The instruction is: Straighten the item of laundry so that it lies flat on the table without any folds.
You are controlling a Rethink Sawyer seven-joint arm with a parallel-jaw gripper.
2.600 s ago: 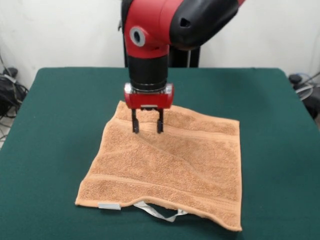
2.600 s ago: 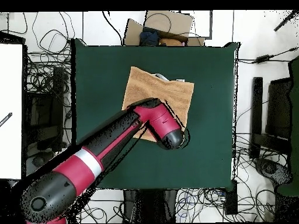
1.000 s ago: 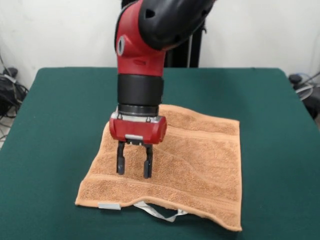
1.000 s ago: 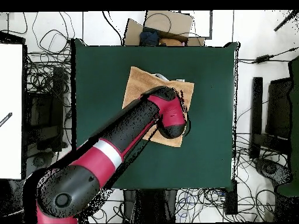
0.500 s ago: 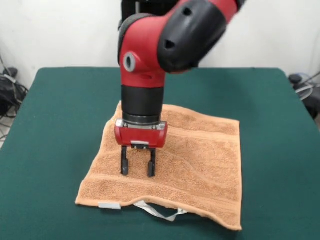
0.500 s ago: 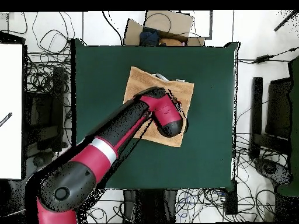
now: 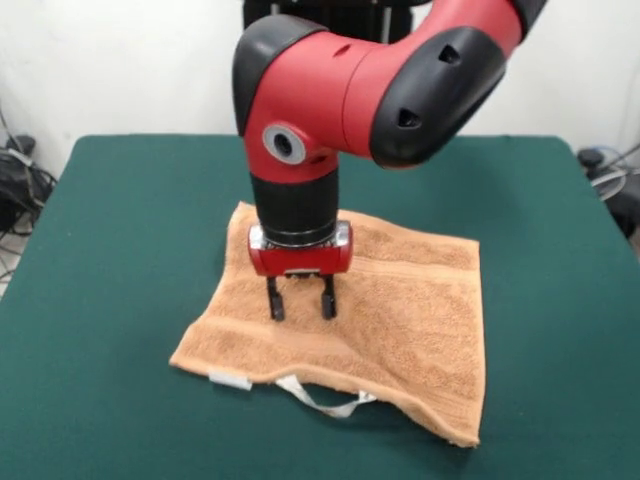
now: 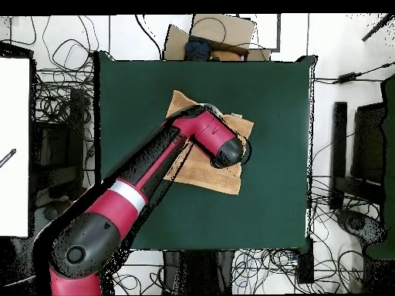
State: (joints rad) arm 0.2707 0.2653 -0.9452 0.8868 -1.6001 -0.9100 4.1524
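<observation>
The light orange-tan towel lies spread on the dark green table, with shallow wrinkles across it and a wavy, slightly lifted near edge. A small white tag and a white loop show at that edge. My gripper points straight down over the towel's left-middle part, its two dark fingers spread apart with the tips on the cloth. In the overhead view the arm's wrist covers the gripper and much of the towel.
The table is far bigger than the towel, with bare green on all sides. Off the table are a cardboard box, tangled cables, a white panel and dark equipment.
My gripper has moved away from the near edge toward the robot's side. The towel's near-left corner and near edge have shifted the same way, and the towel looks shorter front to back.
</observation>
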